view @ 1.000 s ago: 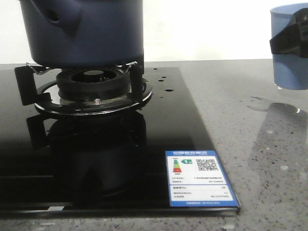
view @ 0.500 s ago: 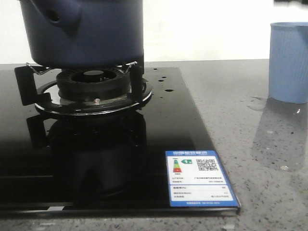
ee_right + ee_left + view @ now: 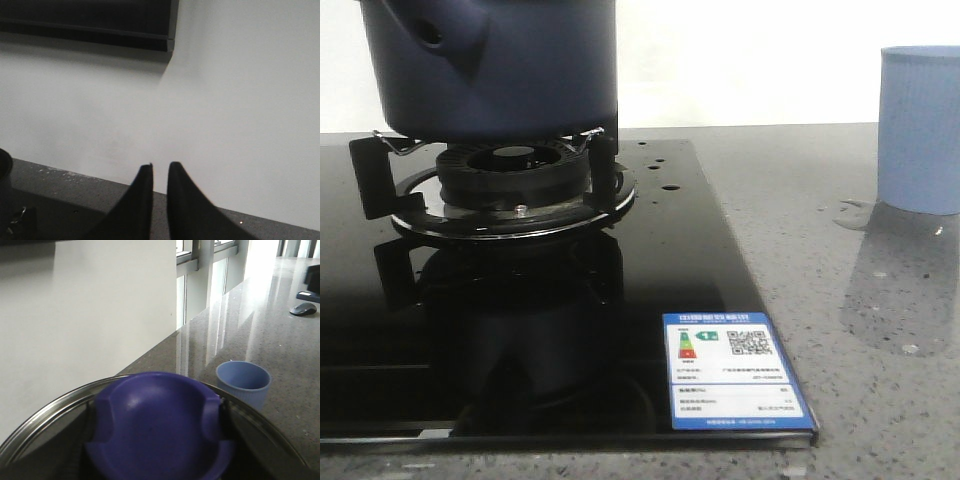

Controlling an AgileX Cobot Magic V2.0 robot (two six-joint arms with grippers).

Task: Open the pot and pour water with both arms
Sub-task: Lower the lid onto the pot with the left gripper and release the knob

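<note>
The dark navy pot [image 3: 500,70] sits on the gas burner [image 3: 510,170], its stubby handle [image 3: 430,35] facing me and its top cut off by the front view. In the left wrist view, my left gripper [image 3: 159,416] is shut on the blue lid knob [image 3: 160,435], with the lid's steel rim [image 3: 45,420] around it. My right gripper [image 3: 160,170] is empty, its fingers almost touching, and faces the wall above the counter. Water lies as a thin puddle [image 3: 850,213] by the light blue cup [image 3: 920,130] and as droplets [image 3: 665,175] on the stove.
The black glass stove top [image 3: 520,330] carries a blue energy label [image 3: 730,370] at its front right corner. The grey speckled counter [image 3: 860,330] extends to the right. The cup also shows in the left wrist view [image 3: 243,382], with a computer mouse [image 3: 302,309] further along the counter.
My right gripper, at the blue cup a few seconds ago, has let go and left the front view. The cup now stands alone on the counter. The pot has not moved.
</note>
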